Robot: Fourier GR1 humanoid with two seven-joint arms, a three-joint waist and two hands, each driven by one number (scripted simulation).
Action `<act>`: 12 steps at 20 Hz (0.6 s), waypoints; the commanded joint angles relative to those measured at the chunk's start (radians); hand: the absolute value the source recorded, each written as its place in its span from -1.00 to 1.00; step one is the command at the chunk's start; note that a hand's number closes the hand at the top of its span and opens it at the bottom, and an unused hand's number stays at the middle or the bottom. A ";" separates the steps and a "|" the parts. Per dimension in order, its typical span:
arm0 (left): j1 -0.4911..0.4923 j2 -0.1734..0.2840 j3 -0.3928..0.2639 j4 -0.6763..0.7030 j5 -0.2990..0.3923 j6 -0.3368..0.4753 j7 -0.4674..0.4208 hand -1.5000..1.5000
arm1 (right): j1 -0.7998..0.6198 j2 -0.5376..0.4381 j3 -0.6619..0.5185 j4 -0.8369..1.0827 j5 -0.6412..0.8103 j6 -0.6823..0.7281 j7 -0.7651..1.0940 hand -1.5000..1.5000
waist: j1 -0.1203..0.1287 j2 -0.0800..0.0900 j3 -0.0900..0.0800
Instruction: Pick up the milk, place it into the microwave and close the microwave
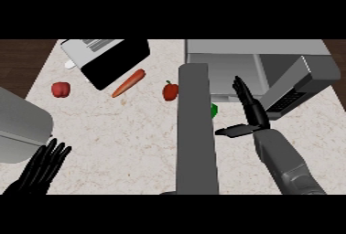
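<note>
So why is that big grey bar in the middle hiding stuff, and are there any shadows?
In the head view, the microwave door stands open edge-on toward the camera, so it looks like a tall bar and covers most of a green thing. Lighting is flat, with no visible shadows beside the carrot or the right hand; no glare shows on the counter.

A kitchen is showing here: a pale marbled counter [135, 141] is carrying a carrot [128, 83] between ten and eleven o'clock, a red pepper at twelve, and a grey microwave [256, 64] with its door [300, 87] hanging open at two, while what is probably a dark wooden floor [24, 59] is lying beyond.
</note>
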 commanded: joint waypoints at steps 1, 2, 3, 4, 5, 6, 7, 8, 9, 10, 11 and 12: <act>-0.032 -0.018 -0.056 -0.014 -0.044 0.001 0.013 -1.00 | 0.088 -0.009 0.019 -0.034 0.002 0.131 -0.100 -1.00 | -0.010 -0.002 0.000; 0.015 -0.029 -0.088 -0.004 -0.067 -0.026 -0.005 -1.00 | 0.103 0.000 0.021 -0.060 -0.005 0.136 -0.090 -1.00 | -0.017 -0.007 -0.001; -0.020 -0.028 -0.101 -0.058 -0.063 0.002 0.057 -1.00 | 0.098 -0.013 0.030 -0.090 -0.005 0.158 -0.053 -1.00 | -0.028 -0.011 -0.001; -0.006 -0.026 -0.127 -0.065 -0.089 -0.012 0.059 -1.00 | 0.131 0.002 0.032 -0.109 -0.006 0.124 -0.075 -1.00 | -0.025 -0.010 -0.001; -0.035 -0.002 -0.101 -0.019 -0.077 -0.027 0.044 -1.00 | 0.171 -0.052 0.028 -0.128 -0.016 0.163 -0.079 -1.00 | -0.027 -0.009 -0.002; -0.032 -0.006 -0.109 -0.067 -0.068 -0.009 0.098 -1.00 | 0.194 -0.036 0.045 -0.170 -0.012 0.152 -0.054 -1.00 | -0.029 -0.011 -0.002; -0.034 -0.010 -0.121 -0.022 -0.128 -0.018 0.018 1.00 | 0.212 -0.028 0.034 -0.196 -0.033 0.157 -0.051 -1.00 | -0.028 -0.010 -0.002; -0.094 -0.057 -0.171 0.002 -0.178 0.040 0.064 1.00 | 0.213 -0.045 0.015 -0.191 -0.056 0.199 -0.067 -1.00 | -0.034 -0.008 -0.002; -0.003 -0.063 -0.204 -0.059 -0.207 0.014 0.012 1.00 | 0.242 -0.039 0.020 -0.198 -0.063 0.234 -0.079 -1.00 | -0.025 -0.010 -0.001; -0.084 -0.066 -0.208 -0.027 -0.182 0.028 0.078 1.00 | 0.225 -0.087 0.004 -0.207 -0.088 0.284 -0.031 -1.00 | -0.030 -0.007 -0.001; -0.133 -0.063 -0.193 0.019 -0.219 0.055 0.057 1.00 | 0.269 -0.073 0.014 -0.230 -0.090 0.299 -0.068 -1.00 | -0.039 -0.008 -0.002; -0.084 -0.058 -0.208 -0.015 -0.220 0.036 0.047 1.00 | 0.305 -0.070 0.012 -0.263 -0.104 0.291 -0.062 -1.00 | -0.033 -0.010 -0.002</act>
